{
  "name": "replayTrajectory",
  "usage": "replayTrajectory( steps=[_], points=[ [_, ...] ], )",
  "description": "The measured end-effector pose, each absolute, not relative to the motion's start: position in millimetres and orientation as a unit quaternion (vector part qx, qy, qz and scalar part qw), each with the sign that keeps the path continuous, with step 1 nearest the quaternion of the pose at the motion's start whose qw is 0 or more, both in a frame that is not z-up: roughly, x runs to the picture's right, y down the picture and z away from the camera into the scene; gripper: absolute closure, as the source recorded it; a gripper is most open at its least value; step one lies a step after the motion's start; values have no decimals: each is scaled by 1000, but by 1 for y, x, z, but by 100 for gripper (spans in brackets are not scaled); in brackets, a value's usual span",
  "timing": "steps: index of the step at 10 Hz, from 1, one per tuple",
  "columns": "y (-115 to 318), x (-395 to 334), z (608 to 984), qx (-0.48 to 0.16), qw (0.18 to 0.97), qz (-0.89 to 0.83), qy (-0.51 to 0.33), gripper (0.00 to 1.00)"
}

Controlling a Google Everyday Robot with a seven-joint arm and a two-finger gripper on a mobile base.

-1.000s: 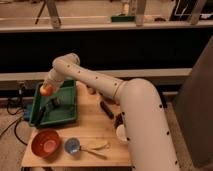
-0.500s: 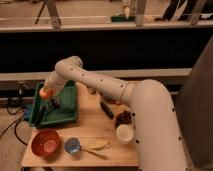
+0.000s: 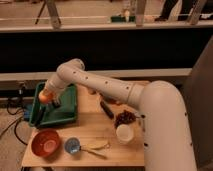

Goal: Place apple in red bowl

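Claw (image 3: 49, 99) with apple (image 3: 44, 96) above green tray (image 3: 66, 109)

text: none legible | labels/brands: none legible | numbers/signs: none legible on anything in view

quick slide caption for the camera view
Robot arm with gripper shut on the apple at the green tray edge, red bowl empty on the table nearer the camera.

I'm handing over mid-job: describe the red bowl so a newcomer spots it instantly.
Start at the wooden table, then go to its near-left corner, in front of the green tray where the gripper holds the apple. The red bowl sits there: round, orange-red, paler inside, wider than the small blue cup beside it.
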State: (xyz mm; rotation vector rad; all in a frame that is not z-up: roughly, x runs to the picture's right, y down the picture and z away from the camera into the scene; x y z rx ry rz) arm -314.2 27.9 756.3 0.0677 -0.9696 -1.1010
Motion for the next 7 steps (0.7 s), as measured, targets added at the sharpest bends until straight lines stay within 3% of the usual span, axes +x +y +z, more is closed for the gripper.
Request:
replayTrajectory(
  steps=[7],
  points=[
    [55,-299,724,28,738,-498,-456,100]
  ],
)
